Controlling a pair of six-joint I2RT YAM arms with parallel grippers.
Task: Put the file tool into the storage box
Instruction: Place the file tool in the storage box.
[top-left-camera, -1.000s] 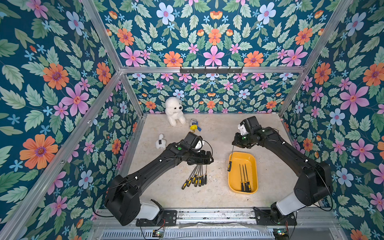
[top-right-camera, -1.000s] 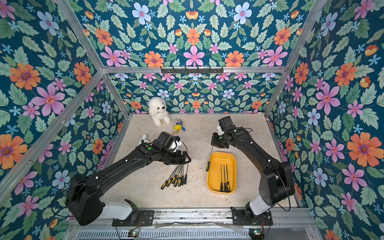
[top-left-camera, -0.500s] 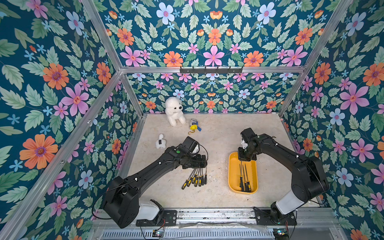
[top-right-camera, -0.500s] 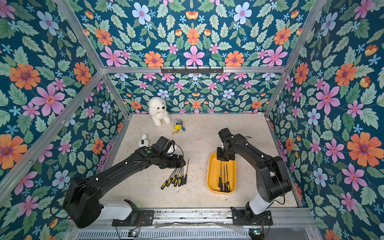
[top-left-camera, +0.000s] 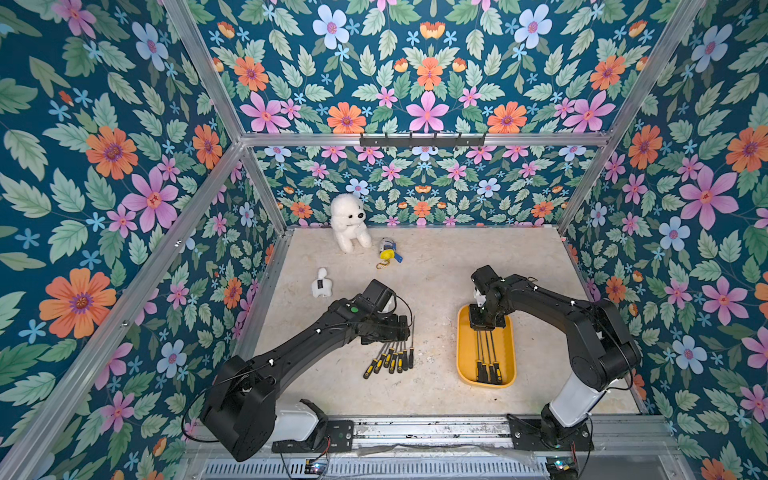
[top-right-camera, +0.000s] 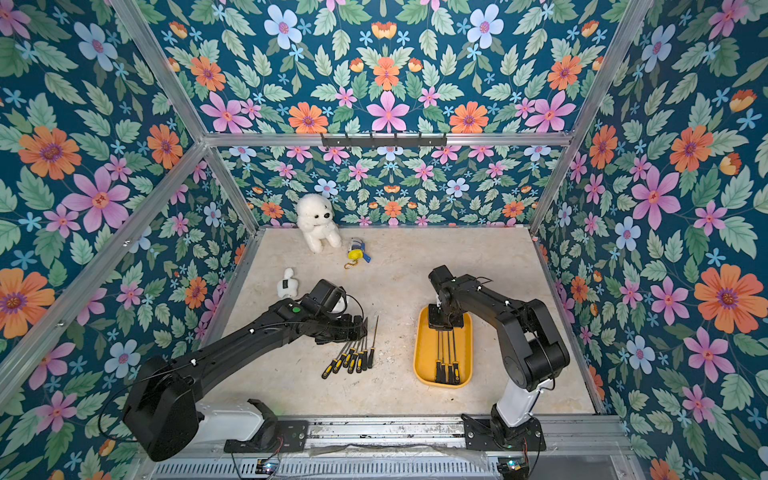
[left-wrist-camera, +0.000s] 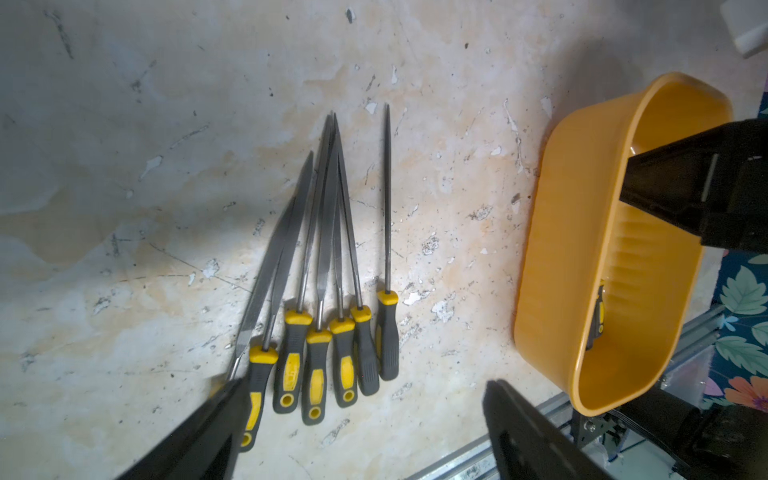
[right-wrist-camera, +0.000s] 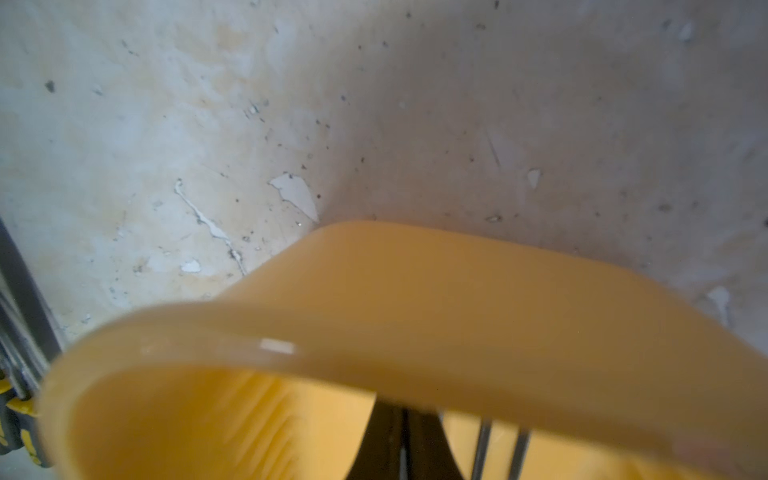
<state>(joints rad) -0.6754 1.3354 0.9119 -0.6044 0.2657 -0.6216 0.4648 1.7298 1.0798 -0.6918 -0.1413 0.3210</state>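
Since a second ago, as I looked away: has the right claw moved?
Yes: the right claw came toward its base, from beyond the storage box to above its far end.

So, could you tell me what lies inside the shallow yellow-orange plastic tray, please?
Four black-and-yellow-handled metal files lie lengthwise in the tray. The right gripper hangs over its far end, hiding their tips and the floor there.

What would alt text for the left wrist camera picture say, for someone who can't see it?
A fan of slim metal files with black-and-yellow handles lies on a scuffed beige table, seen between the open black fingers of the left gripper. Beside them stands the yellow-orange storage box, the right gripper reaching in.
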